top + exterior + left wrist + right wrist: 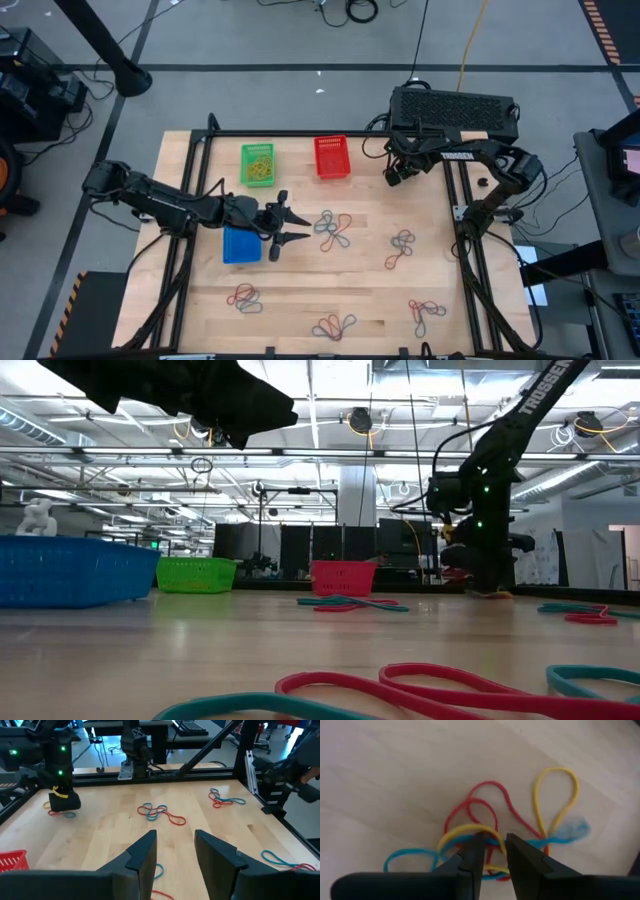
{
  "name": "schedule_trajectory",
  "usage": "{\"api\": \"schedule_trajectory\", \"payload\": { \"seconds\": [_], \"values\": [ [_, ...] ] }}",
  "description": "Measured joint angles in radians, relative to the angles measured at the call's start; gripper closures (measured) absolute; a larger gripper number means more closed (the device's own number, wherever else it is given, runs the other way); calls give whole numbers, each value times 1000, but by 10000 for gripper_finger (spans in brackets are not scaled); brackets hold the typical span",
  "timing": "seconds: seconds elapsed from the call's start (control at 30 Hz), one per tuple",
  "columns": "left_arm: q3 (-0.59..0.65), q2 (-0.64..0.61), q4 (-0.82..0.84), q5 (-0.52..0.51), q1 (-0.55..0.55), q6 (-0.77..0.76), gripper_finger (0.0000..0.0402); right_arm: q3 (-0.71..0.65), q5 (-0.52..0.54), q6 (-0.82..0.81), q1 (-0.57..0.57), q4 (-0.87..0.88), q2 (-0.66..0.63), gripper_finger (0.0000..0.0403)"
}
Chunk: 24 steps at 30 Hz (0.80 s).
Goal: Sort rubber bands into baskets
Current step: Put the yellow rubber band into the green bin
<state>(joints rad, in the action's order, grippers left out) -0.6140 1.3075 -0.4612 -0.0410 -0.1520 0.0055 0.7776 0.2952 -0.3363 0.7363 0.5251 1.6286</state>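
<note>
A tangle of rubber bands, with red, yellow and blue loops crossed over one another, is seen lying flat on the tabletop at its far right, just right of the red basket. Its long axis is taken to run from the blue loop to the yellow loop, and the crossing of the strands is found directly under the right gripper. The right gripper is lowered onto that crossing. Its fingers are drawn close, with only a narrow gap between them and strands caught in the gap. Whether the bands are already pinched cannot be told.

No sideways reach is thought to be needed for the coming move. A firm closing and a straight lift are judged to be called for, and several colours are likely to be raised together.

The green basket is placed further left along the far edge. The blue basket is set nearer, at the left. Beside it the left gripper is held above the tabletop with its fingers apart, well away from this tangle but near another cluster at the centre.
</note>
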Motion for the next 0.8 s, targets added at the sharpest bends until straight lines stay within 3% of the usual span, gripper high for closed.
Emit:
{"api": "schedule_trajectory", "payload": {
  "seconds": [0.1, 0.27, 0.6, 0.8],
  "values": [
    [0, 0, -1, 0, 0, 0, 260, 0, 6, 9, 0, -23, 16, 335],
    [0, 0, -1, 0, 0, 0, 260, -6, -8, 44, 2, -16, -50, 394],
    [0, 0, -1, 4, 0, 1, 260, -5, 11, 37, 2, 56, -334, 402],
    [0, 0, -1, 5, 0, 1, 260, -5, 11, 35, 1, 70, -431, 402]
  ]
}}
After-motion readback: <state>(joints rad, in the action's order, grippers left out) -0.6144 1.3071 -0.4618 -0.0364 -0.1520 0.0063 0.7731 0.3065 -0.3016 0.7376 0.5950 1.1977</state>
